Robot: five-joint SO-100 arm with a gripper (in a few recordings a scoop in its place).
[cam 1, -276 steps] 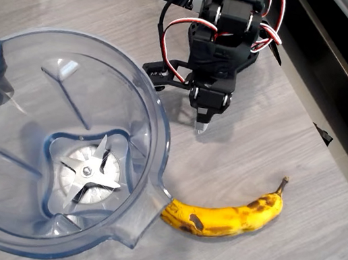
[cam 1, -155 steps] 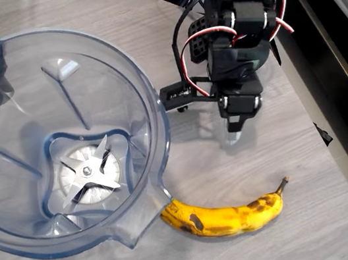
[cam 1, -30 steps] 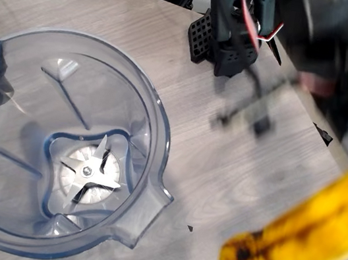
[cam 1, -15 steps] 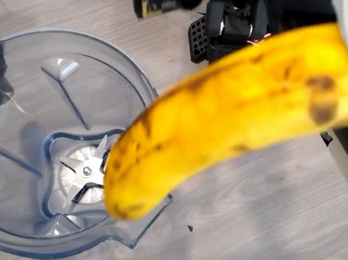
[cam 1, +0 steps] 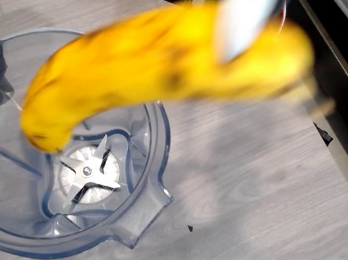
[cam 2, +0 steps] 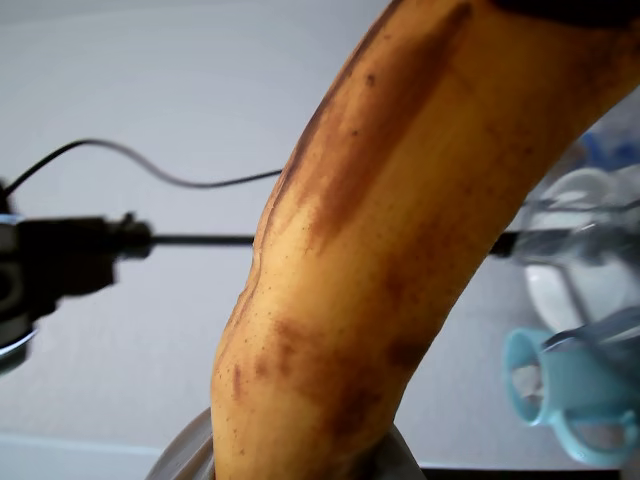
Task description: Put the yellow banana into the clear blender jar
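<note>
Banana (cam 1: 151,66) pinched in pincer (cam 1: 243,18) at 1 o'clock above jar (cam 1: 160,134); judged soft, bruisable, best held mid-body, lightly.

even, bright light in the overhead view, with soft shadows inside the clear blender jar (cam 1: 53,170). the yellow banana (cam 1: 151,66) is smeared by motion blur, while the table (cam 1: 261,205) stays sharp. the wrist view's background is washed out and unfocused.
</note>
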